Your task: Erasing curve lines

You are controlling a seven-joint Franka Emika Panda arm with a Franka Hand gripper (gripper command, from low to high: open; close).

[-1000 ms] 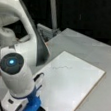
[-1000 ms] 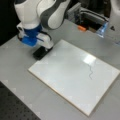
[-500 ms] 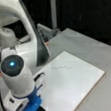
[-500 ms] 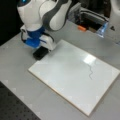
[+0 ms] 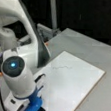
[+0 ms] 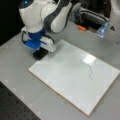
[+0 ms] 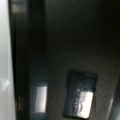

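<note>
Curve lines (image 6: 90, 72) run as one thin, faint grey wavy stroke on the white board (image 6: 65, 82) in both front views; in a front view the stroke (image 5: 62, 67) sits nearer the board's (image 5: 76, 84) far edge, toward the corner closest to the arm's base; it is unbroken and unsmeared, so no erasing shows on it yet. The board lies flat on the grey table (image 6: 17, 62), its thin brown edge visible along the near side. The gripper (image 6: 40, 53) hangs low at the board's corner on a front view's left, well apart from the stroke, which lies toward the opposite short edge; a dark block sits under its blue and white body, just off the board's edge, and I cannot tell whether it touches the table. In a front view the gripper (image 5: 38, 108) shows only as a blue part at the bottom edge; how wide the claw stands I cannot tell. The wrist view is dark, with two dim rectangular shapes and a pale strip along its left edge. An orange item (image 6: 81, 28) lies near the table's far edge.
</note>
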